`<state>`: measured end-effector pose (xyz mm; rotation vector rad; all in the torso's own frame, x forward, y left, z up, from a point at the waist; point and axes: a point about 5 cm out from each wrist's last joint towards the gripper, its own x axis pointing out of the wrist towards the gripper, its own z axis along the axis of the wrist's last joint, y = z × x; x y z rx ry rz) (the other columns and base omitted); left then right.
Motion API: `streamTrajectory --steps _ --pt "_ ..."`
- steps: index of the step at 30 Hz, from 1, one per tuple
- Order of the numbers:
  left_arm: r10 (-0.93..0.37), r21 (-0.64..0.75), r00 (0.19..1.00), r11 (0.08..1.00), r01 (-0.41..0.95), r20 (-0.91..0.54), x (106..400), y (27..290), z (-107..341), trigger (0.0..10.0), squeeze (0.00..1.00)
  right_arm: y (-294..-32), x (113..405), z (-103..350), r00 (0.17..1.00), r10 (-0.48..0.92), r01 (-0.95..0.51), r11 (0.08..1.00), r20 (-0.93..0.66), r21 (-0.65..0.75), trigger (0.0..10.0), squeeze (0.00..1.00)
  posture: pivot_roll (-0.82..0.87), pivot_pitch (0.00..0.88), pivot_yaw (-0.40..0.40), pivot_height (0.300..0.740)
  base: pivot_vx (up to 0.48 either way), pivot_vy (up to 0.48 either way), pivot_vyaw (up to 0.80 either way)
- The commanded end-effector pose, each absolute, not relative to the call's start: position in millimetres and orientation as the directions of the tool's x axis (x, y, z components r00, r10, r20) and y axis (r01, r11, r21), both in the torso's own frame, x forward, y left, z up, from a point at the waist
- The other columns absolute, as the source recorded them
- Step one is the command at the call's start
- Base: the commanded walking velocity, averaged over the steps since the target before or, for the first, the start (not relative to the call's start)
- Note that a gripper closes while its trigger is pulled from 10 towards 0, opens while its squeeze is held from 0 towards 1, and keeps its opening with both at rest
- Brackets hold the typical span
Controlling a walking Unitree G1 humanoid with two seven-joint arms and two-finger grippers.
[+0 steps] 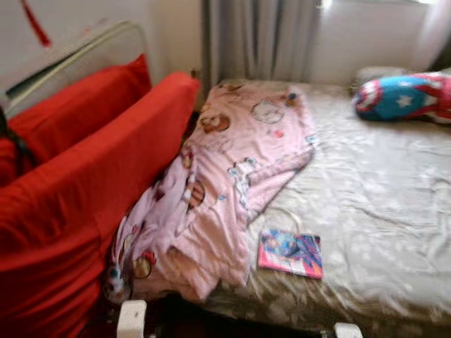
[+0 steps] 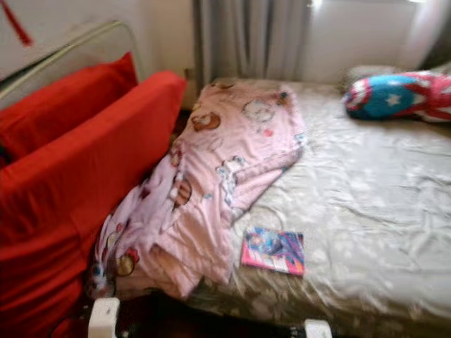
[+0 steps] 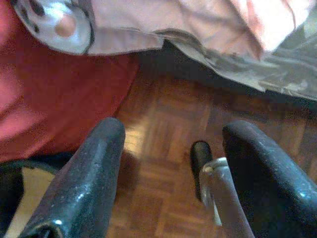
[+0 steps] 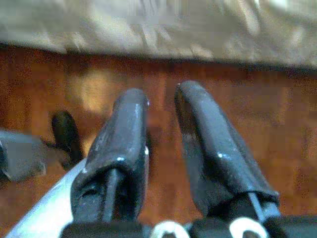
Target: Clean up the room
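The head views are blurred; a crumpled pink cartoon-print blanket drapes the grey-sheeted bed, its near-left end hanging beside the red fabric sofa; a small colourful book lies just right; a blue-and-red star cushion sits far right; the left gripper hangs spread wide, the right gripper slightly parted, both empty above brown parquet floor.

Bed with a rumpled blanket, a book and a pillow.

The bed, covered in a pale silvery sheet, carries a crumpled pink cartoon-print blanket along its left side, its near end spilling over the bed's edge. A colourful book lies flat near the front edge, just right of the blanket. A blue, red and white star-printed pillow rests at the far right.
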<state>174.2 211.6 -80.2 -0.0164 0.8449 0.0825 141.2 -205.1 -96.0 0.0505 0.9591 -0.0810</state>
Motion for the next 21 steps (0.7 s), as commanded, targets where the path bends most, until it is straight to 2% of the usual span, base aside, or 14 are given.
streamTrajectory --steps 1,6,15,21 --pt "0.062 0.006 0.664 0.996 -0.087 -0.745 177 209 -80 10.0 0.00 -208 130 -100 0.542 -0.060 0.121 0.993 -0.838 0.007 10.0 0.00 -0.05 0.000 0.036 0.740 0.277 0.000 0.00" --pt "0.065 0.010 0.661 0.996 -0.086 -0.748 176 209 -80 10.0 0.00 -208 130 -100 0.543 -0.061 0.118 0.993 -0.838 0.004 10.0 0.00 -0.05 0.000 0.033 0.740 0.277 0.000 0.00" --pt "0.069 -0.002 0.690 0.995 -0.102 -0.721 182 211 -76 10.0 0.00 -208 131 -99 0.554 -0.069 0.131 0.991 -0.830 0.005 10.0 0.00 -0.05 0.000 0.033 0.740 0.000 0.000 0.00" --pt "0.052 -0.046 0.787 0.994 -0.101 -0.615 206 211 -60 10.0 0.00 -209 132 -97 0.603 -0.100 0.209 0.977 -0.792 0.035 10.0 0.00 -0.05 0.000 0.032 0.740 0.000 0.000 0.00"
